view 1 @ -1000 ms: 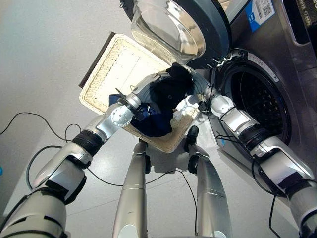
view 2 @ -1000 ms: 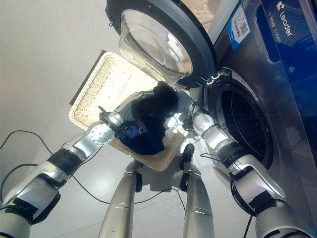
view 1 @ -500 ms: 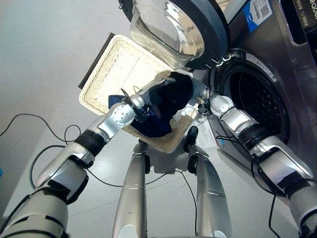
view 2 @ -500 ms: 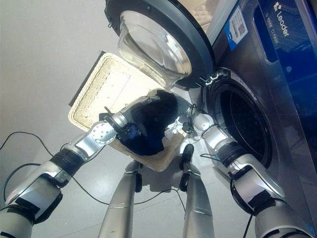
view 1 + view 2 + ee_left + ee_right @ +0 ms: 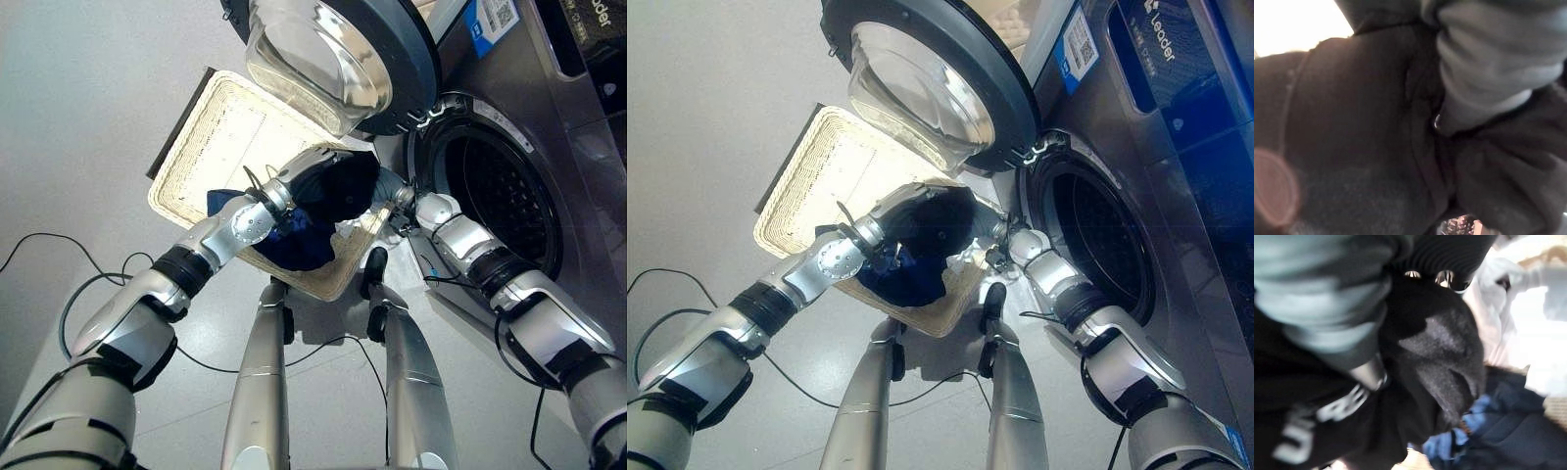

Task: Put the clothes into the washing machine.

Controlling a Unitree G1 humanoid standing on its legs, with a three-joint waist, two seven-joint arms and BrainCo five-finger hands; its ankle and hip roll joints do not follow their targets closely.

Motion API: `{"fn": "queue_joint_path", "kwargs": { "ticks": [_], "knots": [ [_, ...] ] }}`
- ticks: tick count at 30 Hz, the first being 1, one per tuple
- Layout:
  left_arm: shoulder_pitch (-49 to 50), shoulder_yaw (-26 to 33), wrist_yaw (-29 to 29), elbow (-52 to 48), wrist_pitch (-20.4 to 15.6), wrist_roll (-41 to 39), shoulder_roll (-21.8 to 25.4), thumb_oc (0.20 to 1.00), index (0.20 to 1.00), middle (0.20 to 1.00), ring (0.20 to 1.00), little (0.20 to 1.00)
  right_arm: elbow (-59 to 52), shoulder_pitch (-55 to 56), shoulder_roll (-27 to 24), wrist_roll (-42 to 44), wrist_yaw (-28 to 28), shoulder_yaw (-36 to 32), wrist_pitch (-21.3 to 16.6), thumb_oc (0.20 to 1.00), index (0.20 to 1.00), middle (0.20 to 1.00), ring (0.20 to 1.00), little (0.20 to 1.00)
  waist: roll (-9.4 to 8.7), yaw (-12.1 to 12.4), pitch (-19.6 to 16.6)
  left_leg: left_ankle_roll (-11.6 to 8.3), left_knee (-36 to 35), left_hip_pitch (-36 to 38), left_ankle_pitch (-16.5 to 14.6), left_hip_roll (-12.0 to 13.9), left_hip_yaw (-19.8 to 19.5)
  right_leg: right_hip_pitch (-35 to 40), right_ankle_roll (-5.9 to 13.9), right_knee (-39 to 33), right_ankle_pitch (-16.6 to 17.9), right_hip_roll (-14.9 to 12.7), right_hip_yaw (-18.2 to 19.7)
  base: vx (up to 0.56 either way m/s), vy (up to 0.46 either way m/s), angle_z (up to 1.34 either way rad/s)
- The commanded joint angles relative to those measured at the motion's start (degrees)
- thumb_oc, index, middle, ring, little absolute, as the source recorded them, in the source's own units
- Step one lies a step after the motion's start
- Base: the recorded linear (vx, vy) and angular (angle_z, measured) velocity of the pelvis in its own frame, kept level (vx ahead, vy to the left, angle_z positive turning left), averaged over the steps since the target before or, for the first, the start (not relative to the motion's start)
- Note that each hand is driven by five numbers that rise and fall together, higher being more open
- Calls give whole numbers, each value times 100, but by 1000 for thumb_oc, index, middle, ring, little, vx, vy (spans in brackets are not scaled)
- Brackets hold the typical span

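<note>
I've got both hands on a black garment held up above the wicker basket point(image 5: 211, 132) on the floor, just beside the washing machine point(image 5: 509, 127) with its door point(image 5: 343, 49) swung open. Left hand point(image 5: 313, 171) and right hand point(image 5: 392, 201) press in from either side. The left is gripping, but the cloth hides the right's fingers, so I can't tell if that one is gripping.

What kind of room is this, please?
Probably a laundry area: a front-loading washing machine with its round door swung open, and a wicker basket of dark clothes on the grey floor.
</note>
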Motion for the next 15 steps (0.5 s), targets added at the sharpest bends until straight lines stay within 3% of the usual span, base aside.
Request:
{"fn": "queue_joint_path", "kwargs": {
  "ticks": [1, 9, 10, 11, 15],
  "knots": [
    [-654, 229, 419, -74, -286, 62, -711, 200, 200, 200, 200, 200, -314, -39, 445, 669, 34, -129, -629, 200, 200, 200, 200, 200, 265, -85, -139, 18, -467, 40, 18, -342, 201, -4, 584, 282, -263, 75, -250, -15, 0, -5],
    [-606, 214, 706, -78, -71, 238, -833, 200, 200, 200, 200, 200, -444, 36, 596, 1174, -180, -327, -940, 200, 200, 200, 200, 200, 354, -184, -139, 16, -530, -123, 42, -400, 229, -159, 602, 70, -144, 112, -192, -12, 22, -8],
    [-566, 222, 774, -74, 15, 321, -873, 718, 718, 718, 718, 718, -465, 82, 638, 1340, -256, -383, -1024, 200, 200, 200, 200, 200, 373, -211, -139, 9, -541, -118, 18, -412, 252, -157, 611, 35, -156, 118, -177, -10, 48, -16],
    [-561, 218, 831, -54, 33, 377, -882, 1000, 1000, 1000, 1000, 1000, -450, 87, 665, 1433, -324, -421, -1086, 200, 200, 200, 200, 200, 388, -225, -139, 5, -563, -121, 24, -416, 262, -159, 613, 1, -148, 126, -170, -10, 48, -16],
    [-543, 200, 979, -9, 101, 503, -909, 1000, 1000, 1000, 1000, 1000, -368, 146, 744, 1749, -559, -556, -1334, 200, 200, 200, 200, 200, 427, -270, -139, 0, -608, -171, 62, -412, 293, -205, 602, -66, -107, 168, -128, -15, 66, -11]
  ]
}}
